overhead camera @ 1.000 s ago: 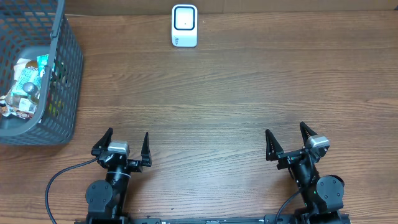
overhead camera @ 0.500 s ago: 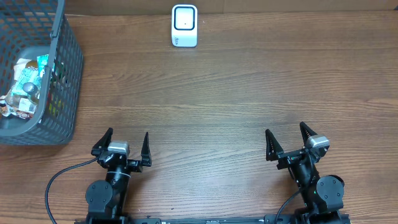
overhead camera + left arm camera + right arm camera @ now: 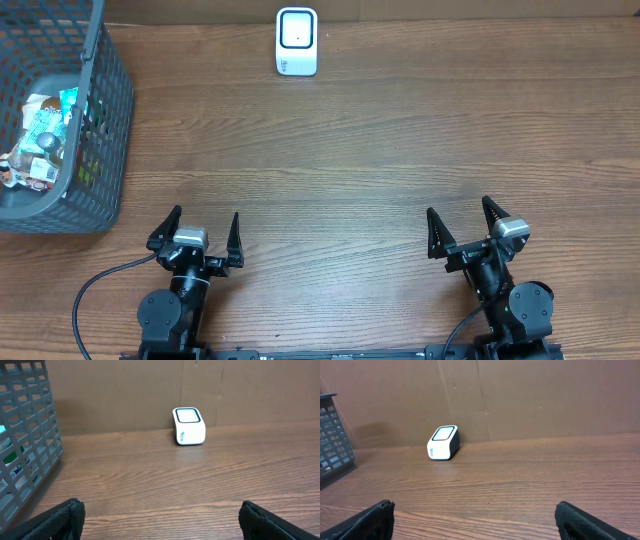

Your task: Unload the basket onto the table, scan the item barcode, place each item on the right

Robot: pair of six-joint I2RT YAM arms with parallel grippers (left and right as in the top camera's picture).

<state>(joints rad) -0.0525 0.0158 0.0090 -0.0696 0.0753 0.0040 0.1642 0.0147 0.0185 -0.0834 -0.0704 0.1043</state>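
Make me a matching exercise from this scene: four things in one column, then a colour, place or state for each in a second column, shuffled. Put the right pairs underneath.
Column one
1. scanner
2. basket
3. packets
4. left gripper

Column two
A. open and holding nothing, at the near edge of the table
B. grey mesh, at the table's left end
C. white, at the far edge
D. piled inside the basket

Pairs: 1-C, 2-B, 3-D, 4-A
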